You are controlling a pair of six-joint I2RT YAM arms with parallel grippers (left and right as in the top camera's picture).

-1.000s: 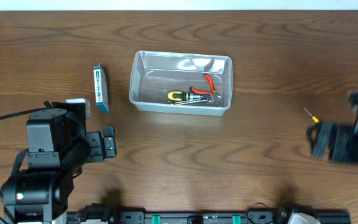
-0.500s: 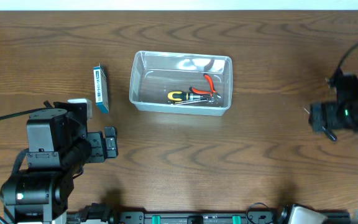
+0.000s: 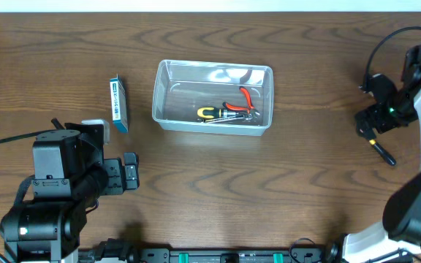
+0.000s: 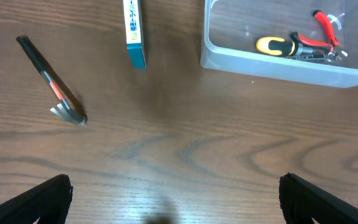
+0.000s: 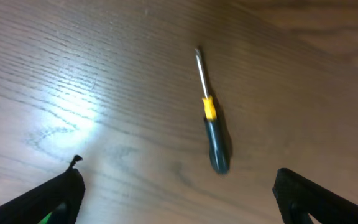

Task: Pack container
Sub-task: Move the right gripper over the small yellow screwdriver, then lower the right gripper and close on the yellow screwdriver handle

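Observation:
The container is a clear bin at the table's middle, holding a yellow-handled screwdriver and red pliers. It also shows in the left wrist view. My right gripper is open and empty, next to a black-handled screwdriver that lies on the table. In the right wrist view that screwdriver lies just ahead of the open fingers. My left gripper is open and empty at the front left; its fingers frame bare wood.
A small blue-and-white box lies left of the container, also in the left wrist view. A small black-handled hand rake with a red band lies left of the box; the left arm hides it from overhead.
My right arm has swung from the front right toward the far right and turned, uncovering the black-handled screwdriver's handle. The left arm has hardly moved.

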